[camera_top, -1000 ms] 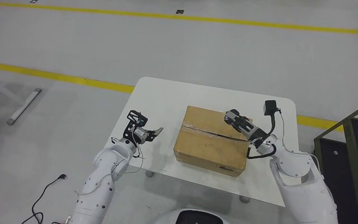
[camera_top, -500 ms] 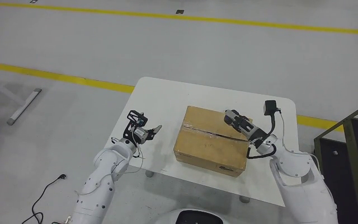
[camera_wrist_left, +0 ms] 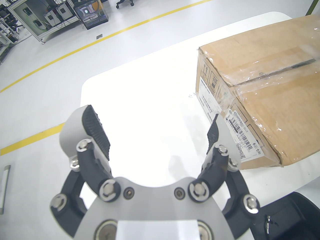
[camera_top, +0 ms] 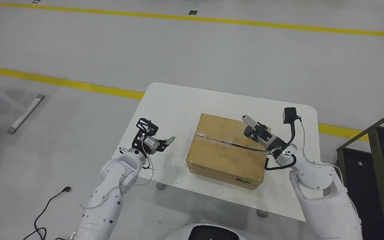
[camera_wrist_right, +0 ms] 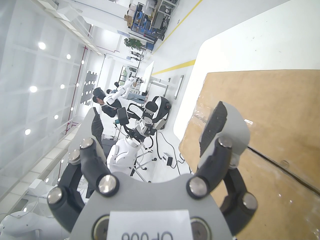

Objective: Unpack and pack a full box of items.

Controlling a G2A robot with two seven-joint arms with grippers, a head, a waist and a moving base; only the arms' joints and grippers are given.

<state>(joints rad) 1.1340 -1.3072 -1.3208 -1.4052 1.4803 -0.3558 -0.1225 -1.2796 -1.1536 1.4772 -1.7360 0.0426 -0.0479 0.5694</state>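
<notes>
**Right gripper's fingers move above the box**

Over the last second the right gripper (camera_top: pixel 247 120), poised over the top of the cardboard box (camera_top: pixel 225 150) near its taped seam, has stayed in place. Only its fingers have moved. The left gripper (camera_top: pixel 163 143), beside the box, closed a touch half a second ago and has since opened again.
</notes>
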